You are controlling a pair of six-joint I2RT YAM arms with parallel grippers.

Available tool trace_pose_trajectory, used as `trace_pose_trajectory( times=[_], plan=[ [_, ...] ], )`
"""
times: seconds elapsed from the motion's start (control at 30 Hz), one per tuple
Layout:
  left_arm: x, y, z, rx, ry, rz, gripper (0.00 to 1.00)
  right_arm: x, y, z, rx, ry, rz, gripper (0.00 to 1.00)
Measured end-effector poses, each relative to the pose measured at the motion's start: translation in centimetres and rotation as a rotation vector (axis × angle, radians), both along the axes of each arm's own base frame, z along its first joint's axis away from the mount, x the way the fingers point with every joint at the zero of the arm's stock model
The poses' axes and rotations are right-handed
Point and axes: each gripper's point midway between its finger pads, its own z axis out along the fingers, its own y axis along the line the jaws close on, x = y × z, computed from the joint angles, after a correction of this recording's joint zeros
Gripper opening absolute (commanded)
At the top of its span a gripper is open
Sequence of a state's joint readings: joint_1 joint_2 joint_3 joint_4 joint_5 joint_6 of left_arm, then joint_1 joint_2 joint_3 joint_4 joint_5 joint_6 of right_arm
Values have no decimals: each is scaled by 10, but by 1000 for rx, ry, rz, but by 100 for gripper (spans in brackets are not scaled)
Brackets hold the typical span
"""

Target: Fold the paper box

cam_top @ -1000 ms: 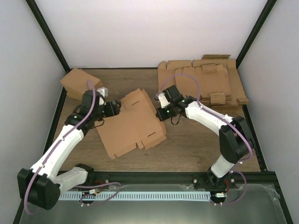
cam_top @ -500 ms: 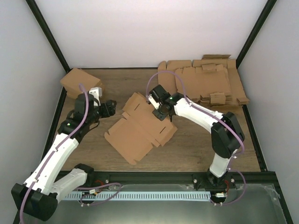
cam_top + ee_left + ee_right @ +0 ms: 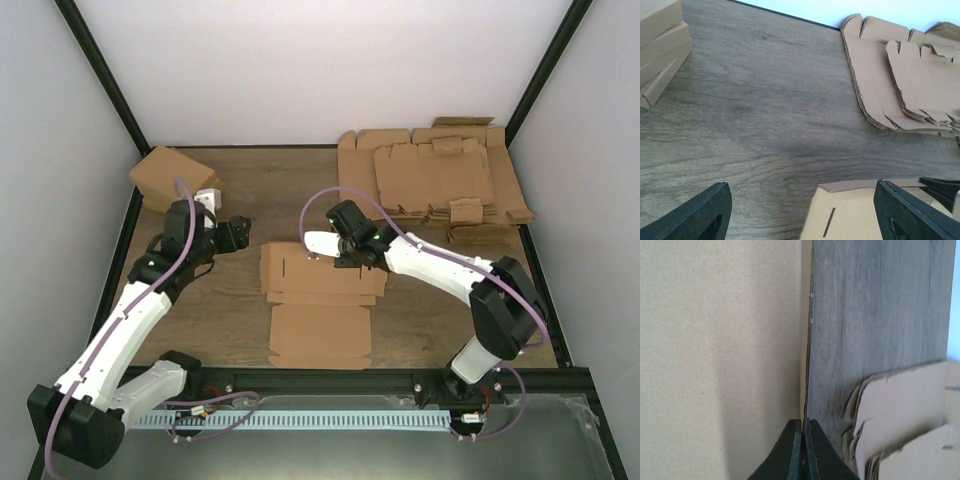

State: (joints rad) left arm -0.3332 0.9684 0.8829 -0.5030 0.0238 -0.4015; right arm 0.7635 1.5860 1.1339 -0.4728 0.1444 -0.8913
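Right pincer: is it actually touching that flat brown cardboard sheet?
Touching. In the right wrist view, the edge of the paper box runs straight into the shut right pincer and looks pinched there.

right hand (image 3: 801,447): fingers (image 3: 785,455) pressed tight together, pinching the box's edge | box (image 3: 720,340): plain tan sheet filling the left half, its straight edge running down into the fingers | table (image 3: 875,305): grey-brown wood, right side | pile (image 3: 900,410): layered cardboard sheets, lower right, near the box, not touching
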Motion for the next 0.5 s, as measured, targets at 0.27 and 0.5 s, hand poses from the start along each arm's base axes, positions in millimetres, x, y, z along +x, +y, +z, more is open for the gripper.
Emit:
trace_pose_trajectory(
  times=[0.27, 0.5],
  plan=[
    [5, -17, -23, 11, 79, -95, 82, 22, 31, -14, -56, -168, 216, 9],
    [13, -27, -50, 49, 166, -154, 83, 23, 56, 4, -4, -261, 280, 67]
  ],
)
